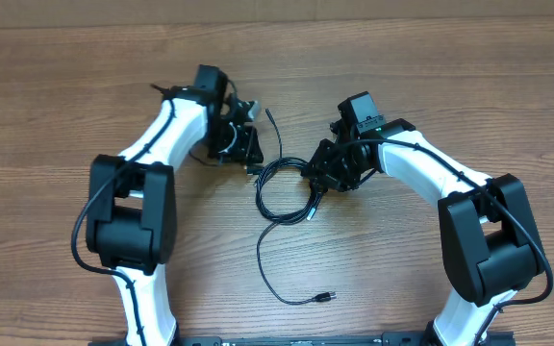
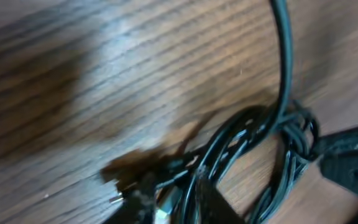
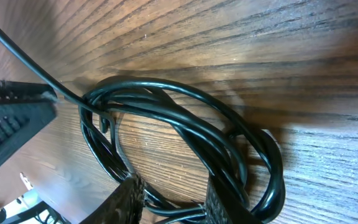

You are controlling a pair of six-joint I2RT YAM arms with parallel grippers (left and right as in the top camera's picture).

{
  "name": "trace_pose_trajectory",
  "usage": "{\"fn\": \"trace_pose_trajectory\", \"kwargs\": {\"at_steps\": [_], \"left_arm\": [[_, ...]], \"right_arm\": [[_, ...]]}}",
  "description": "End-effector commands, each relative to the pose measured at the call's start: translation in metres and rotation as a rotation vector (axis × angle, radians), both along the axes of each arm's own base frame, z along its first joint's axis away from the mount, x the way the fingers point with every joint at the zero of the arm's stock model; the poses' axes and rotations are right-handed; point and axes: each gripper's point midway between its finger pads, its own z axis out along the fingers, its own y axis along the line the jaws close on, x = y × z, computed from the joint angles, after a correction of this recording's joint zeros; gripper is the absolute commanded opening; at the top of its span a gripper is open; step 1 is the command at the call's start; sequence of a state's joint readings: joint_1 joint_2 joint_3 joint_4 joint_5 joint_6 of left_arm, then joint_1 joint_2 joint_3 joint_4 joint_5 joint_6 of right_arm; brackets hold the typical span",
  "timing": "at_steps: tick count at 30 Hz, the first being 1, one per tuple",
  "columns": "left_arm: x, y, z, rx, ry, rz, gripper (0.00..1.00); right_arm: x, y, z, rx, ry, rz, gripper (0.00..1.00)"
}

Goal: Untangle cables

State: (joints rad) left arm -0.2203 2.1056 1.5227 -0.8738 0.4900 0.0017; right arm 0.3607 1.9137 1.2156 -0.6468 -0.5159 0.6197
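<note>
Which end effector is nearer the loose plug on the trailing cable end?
Right. The right end effector sits almost straight beyond the plug; the left end effector is farther, beyond and leftward.

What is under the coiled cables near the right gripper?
Through the loop of the cables, bare wood table shows. What lies beneath the stacked strands, and under the fingers of the right gripper, is covered.

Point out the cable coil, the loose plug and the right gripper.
cable coil point(image 3: 272, 163): right wrist view, on the coil's right-hand bend.
loose plug point(image 1: 327, 296): overhead view, on the connector at the cord's end.
right gripper point(image 3: 176, 204): right wrist view, midway between its fingertips.
</note>
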Motion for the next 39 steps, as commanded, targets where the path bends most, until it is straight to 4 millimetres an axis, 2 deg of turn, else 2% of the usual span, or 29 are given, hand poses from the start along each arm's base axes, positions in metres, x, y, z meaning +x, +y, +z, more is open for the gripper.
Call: {"fn": "trace_pose_trajectory", "kwargs": {"at_steps": [1, 5, 14, 20, 24, 27, 35, 39], "left_arm": [[0.006, 0.001, -0.003, 0.121, -0.059, -0.053, 0.15], [-0.001, -0.01, -0.006, 0.165, -0.078, -0.119, 0.24], [-0.02, -0.008, -0.009, 0.22, -0.072, -0.273, 0.23], [-0.019, -0.004, -0.005, 0.208, -0.061, -0.266, 0.23], [-0.022, -0.007, -0.004, 0.189, -0.051, -0.273, 0.34], [-0.024, -0.006, -0.004, 0.191, -0.043, -0.277, 0.36], [-0.028, -0.005, -0.004, 0.193, -0.029, -0.282, 0.32], [-0.026, -0.005, -0.006, 0.2, -0.016, -0.235, 0.22]], "right_arm": [[0.013, 0.001, 0.021, 0.008, -0.082, 0.011, 0.32], [0.023, 0.004, 0.024, 0.019, -0.132, 0.007, 0.32], [0.026, 0.005, 0.025, 0.024, -0.143, 0.004, 0.32], [0.027, 0.005, 0.026, 0.025, -0.148, 0.004, 0.32], [0.027, 0.005, 0.026, 0.025, -0.148, 0.004, 0.33], [0.027, 0.005, 0.026, 0.025, -0.15, 0.004, 0.33], [0.042, 0.011, 0.034, 0.052, -0.224, 0.003, 0.33], [0.056, 0.016, 0.043, 0.08, -0.297, 0.001, 0.33]]}}
